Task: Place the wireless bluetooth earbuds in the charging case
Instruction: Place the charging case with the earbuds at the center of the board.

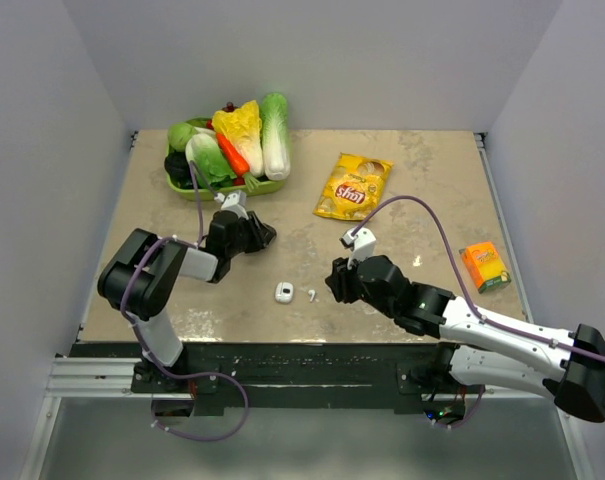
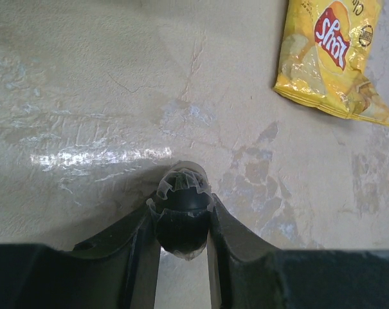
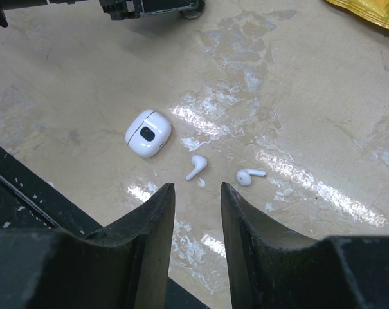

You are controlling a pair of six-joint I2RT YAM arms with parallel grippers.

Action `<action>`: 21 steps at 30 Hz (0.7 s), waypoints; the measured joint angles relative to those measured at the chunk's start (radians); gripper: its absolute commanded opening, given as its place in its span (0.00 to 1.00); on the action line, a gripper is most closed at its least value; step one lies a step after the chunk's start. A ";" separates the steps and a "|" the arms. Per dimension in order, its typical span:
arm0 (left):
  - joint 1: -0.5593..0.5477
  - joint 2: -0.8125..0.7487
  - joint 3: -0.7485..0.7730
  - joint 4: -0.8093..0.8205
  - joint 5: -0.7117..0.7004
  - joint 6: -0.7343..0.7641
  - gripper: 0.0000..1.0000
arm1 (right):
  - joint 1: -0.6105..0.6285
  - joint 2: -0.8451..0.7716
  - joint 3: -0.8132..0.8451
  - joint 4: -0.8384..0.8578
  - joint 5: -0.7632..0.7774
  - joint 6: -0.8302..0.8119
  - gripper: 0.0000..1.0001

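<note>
The white charging case (image 3: pixel 148 133) lay shut on the table (image 1: pixel 412 200), left of the middle in the right wrist view. Two white earbuds with short stems lay just to its right. The nearer earbud (image 3: pixel 196 167) was close to the case but not touching it. The other earbud (image 3: pixel 249 175) lay a bit more to the right, apart from the first.

The right gripper (image 3: pixel 195 190) hung at the bottom of that view, just below the nearer earbud. Its two dark fingers (image 3: pixel 149 244) stood apart with a gap between them, and nothing was in the gap.

The left gripper (image 2: pixel 181 206) was off to the upper left of the case in the top view, well apart from it. Its fingers were a little apart. A small dark round bit with a clear bumpy edge showed between the tips, and I could not tell what it was.

A yellow chip bag (image 1: pixel 353 186) lay near the top middle of the table. A green tray of toy vegetables (image 1: pixel 227 150) sat at the upper left. A small orange box (image 1: pixel 484 266) stood at the right edge.
</note>
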 measured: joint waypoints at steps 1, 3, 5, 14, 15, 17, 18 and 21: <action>0.000 0.000 0.002 -0.004 -0.003 0.000 0.40 | 0.000 -0.001 0.000 0.000 0.000 0.000 0.39; 0.000 0.000 0.006 -0.018 -0.013 -0.001 0.51 | 0.000 -0.004 0.000 -0.002 0.001 0.000 0.40; 0.000 -0.006 0.008 -0.033 -0.021 -0.005 0.59 | 0.000 -0.005 0.000 -0.003 0.002 0.000 0.41; 0.032 -0.162 -0.019 -0.212 -0.118 0.000 1.00 | 0.000 -0.005 0.000 -0.017 0.013 -0.001 0.54; 0.035 -0.187 -0.024 -0.249 -0.131 0.000 1.00 | 0.000 -0.005 0.000 -0.019 0.018 0.000 0.58; 0.039 -0.246 -0.029 -0.335 -0.152 0.000 1.00 | 0.000 -0.005 0.000 -0.022 0.031 0.000 0.77; 0.039 -0.283 -0.029 -0.377 -0.167 0.000 1.00 | 0.000 -0.005 0.000 -0.021 0.040 0.001 0.81; 0.039 -0.411 -0.017 -0.524 -0.242 -0.001 1.00 | 0.000 -0.002 0.000 -0.019 0.096 0.013 0.95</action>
